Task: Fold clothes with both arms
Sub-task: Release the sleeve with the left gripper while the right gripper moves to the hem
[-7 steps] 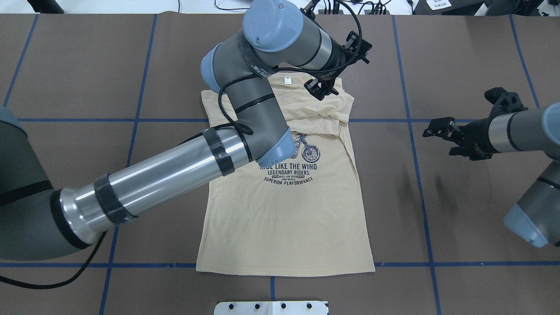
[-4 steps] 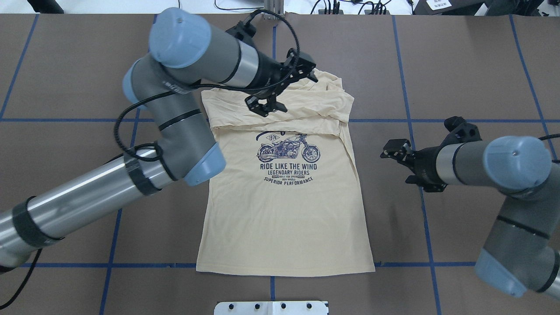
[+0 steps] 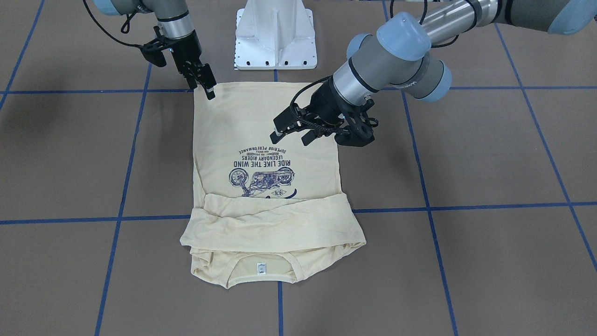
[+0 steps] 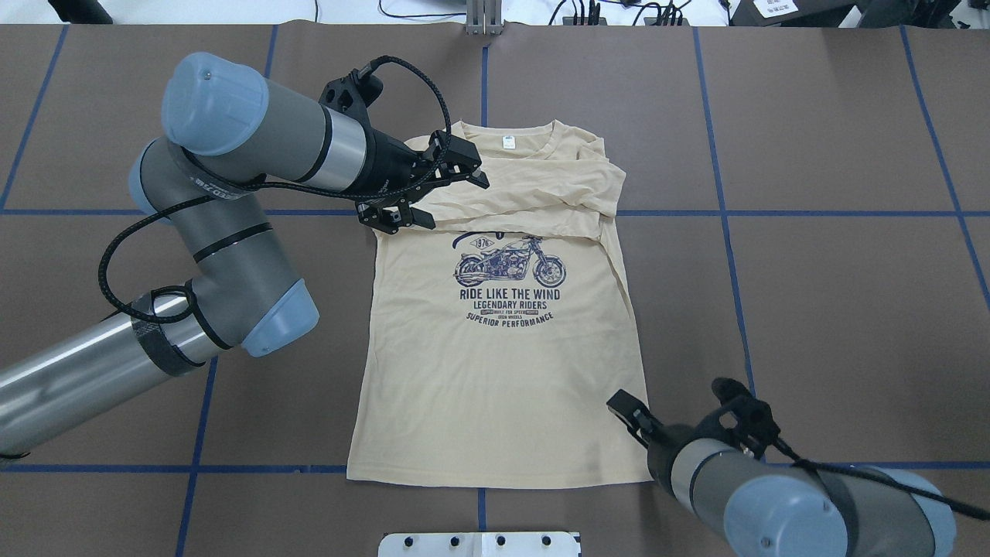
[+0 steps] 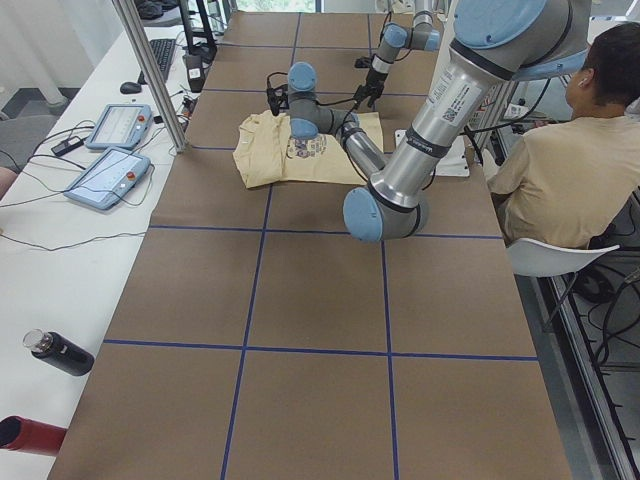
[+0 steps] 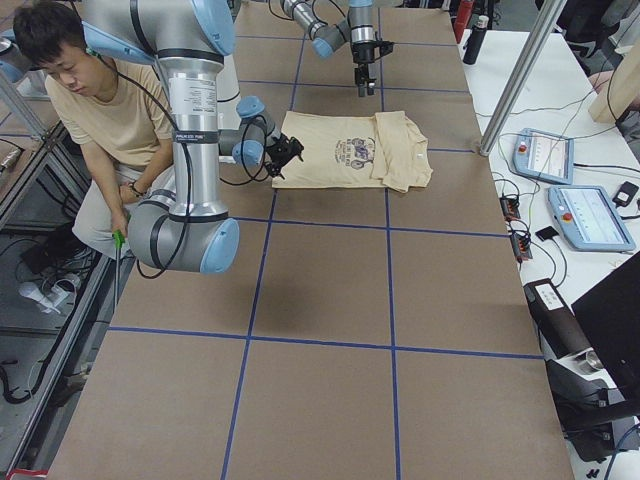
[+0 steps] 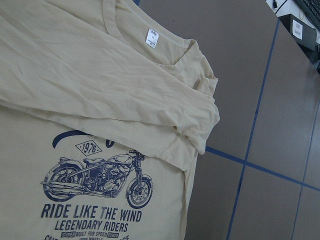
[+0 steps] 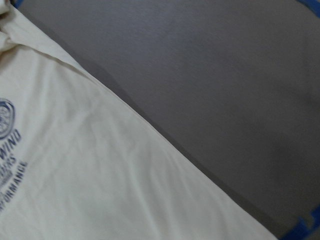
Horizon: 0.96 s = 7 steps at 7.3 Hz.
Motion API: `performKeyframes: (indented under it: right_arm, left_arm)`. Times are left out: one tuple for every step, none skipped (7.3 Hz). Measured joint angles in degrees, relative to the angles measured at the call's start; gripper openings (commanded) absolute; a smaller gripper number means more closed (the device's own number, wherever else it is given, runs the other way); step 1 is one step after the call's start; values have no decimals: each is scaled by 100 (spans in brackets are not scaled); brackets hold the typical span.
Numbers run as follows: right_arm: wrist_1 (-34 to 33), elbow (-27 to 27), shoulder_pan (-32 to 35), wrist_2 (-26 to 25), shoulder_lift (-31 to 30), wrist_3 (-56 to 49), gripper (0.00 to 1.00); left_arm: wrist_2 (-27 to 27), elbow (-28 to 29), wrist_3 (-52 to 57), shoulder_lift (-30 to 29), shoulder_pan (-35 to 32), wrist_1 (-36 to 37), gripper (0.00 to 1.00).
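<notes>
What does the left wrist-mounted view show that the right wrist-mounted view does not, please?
Only the left wrist-mounted view shows the white neck label, the sleeves folded across the chest and the whole motorcycle print. Only the right wrist-mounted view shows the shirt's plain lower side edge, with just the ends of the lettering. Both show the cream shirt on the brown table.

I'm getting bright, even overhead light across the brown desk [image 4: 812, 271]; only soft, faint shadows are falling on it. Glare is streaking the silver tube of the left arm [image 4: 69, 371]. The right wrist view is coming through blurred.
</notes>
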Motion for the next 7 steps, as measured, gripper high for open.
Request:
performKeyframes:
  right_arm:
    - [-54, 6, -321, -272, -124, 173, 91]
    - [-76, -1, -443, -376, -207, 230, 89]
    - [-83, -18, -482, -408, -268, 243, 86]
    - [-86, -43, -497, -417, -289, 243, 80]
    - [-87, -60, -506, -416, -285, 243, 76]
    - [-87, -71, -508, -410, -278, 244, 60]
    - [-87, -74, -510, -402, -270, 248, 34]
  left_arm:
    - [1, 16, 19, 36, -1, -6, 98]
    - [7, 31, 29, 56, 2, -11, 98]
    - [34, 26, 30, 65, 5, -13, 98]
    - [77, 17, 30, 71, 5, -14, 98]
    - [119, 8, 29, 74, 5, -12, 98]
    - [162, 1, 25, 78, 5, -9, 98]
    - [194, -5, 25, 97, 9, -8, 98]
